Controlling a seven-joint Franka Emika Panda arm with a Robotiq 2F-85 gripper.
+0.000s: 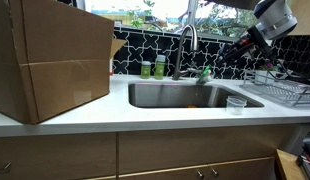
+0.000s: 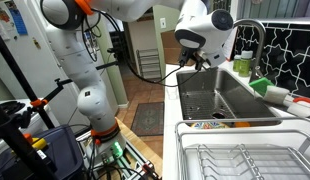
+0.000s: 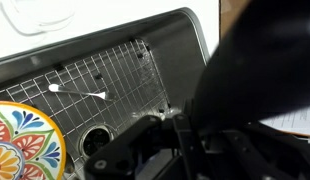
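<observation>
currently, hand over sink, cannot tell whether parted, patterned plate inside, bottle labels unreadable

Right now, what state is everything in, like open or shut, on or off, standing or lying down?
Hand, above the sink, open or shut unclear.
Faucet, no water seen running.
Plate, lying flat in the sink.
Utensil, lying on the sink grid.
Cup, upright on the counter.
Box, standing on the counter.

Plate in the sink, faucet behind it, cup on the counter alongside.
</observation>
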